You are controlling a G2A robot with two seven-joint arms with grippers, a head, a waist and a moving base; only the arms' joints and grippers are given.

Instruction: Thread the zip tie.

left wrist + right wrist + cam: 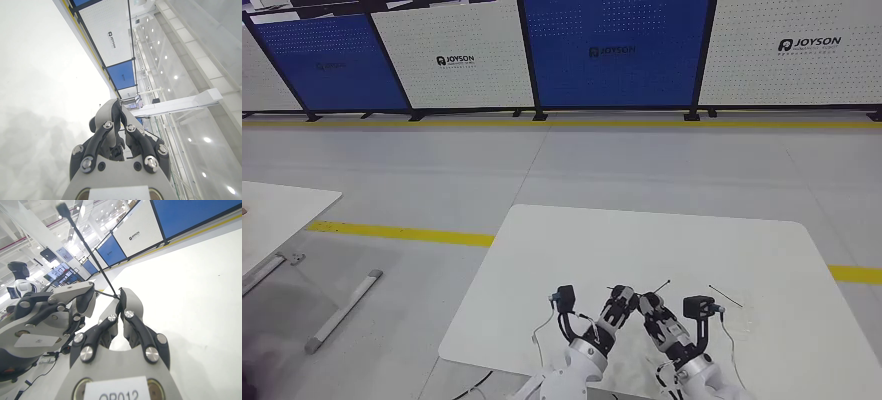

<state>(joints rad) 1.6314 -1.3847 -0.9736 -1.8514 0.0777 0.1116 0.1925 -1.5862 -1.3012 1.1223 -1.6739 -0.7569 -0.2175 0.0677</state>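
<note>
Both tools are pinched shut on the zip tie [88,251]. The right tool [119,298] grips it at a bend low on the strap and the left tool [120,108] has the short tail end, all above the worktop [189,294]. The locking head [63,208] sticks way up, free. I'd keep the right grip firm and let the left curl the tail slowly toward that head, square to the slot.

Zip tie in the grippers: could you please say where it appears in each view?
Top view: zip tie, a black line slanting off the right gripper.
Left wrist view: too thin to see at the shut left gripper.
Right wrist view: zip tie rising from the right gripper, a stretch reaching the left gripper.
Shared landmark: blue fence panel.
</note>
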